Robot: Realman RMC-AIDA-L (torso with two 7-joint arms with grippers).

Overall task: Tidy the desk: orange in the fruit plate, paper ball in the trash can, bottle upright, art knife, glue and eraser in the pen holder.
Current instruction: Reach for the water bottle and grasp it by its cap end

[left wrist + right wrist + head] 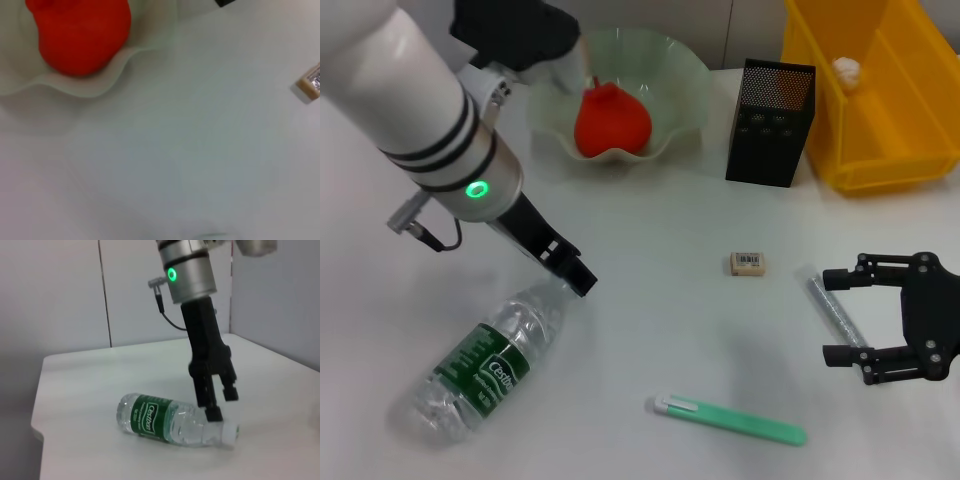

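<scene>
- White desk [650, 230] below pale wall panels; all task items lie on it or in containers at its far edge.
- Orange [611, 120] already sits in the fruit plate [685, 75]; paper ball [846, 69] already lies in the trash can [880, 150].
- Bottle [485, 365] lies on its side at the near left, cap toward the centre of the desk; this appears to be the step in hand.
- Left gripper [216, 407] stands directly over the bottle's neck, fingers fully open and holding nothing; one fingertip seems to touch the neck just behind the cap, though contact is hard to confirm.
- Recommended execution: straddle the neck squarely, close firmly below the cap, then pivot the bottle about its base until vertical; a grip too near the cap risks the bottle slipping or rolling.
- Right gripper [865, 318] rests parked at the near right, fingers spread and empty, beside the glue [833, 308].
- Eraser [748, 263] and knife [730, 418] lie loose on the desk; the pen holder [770, 122] stands near the trash can.
</scene>
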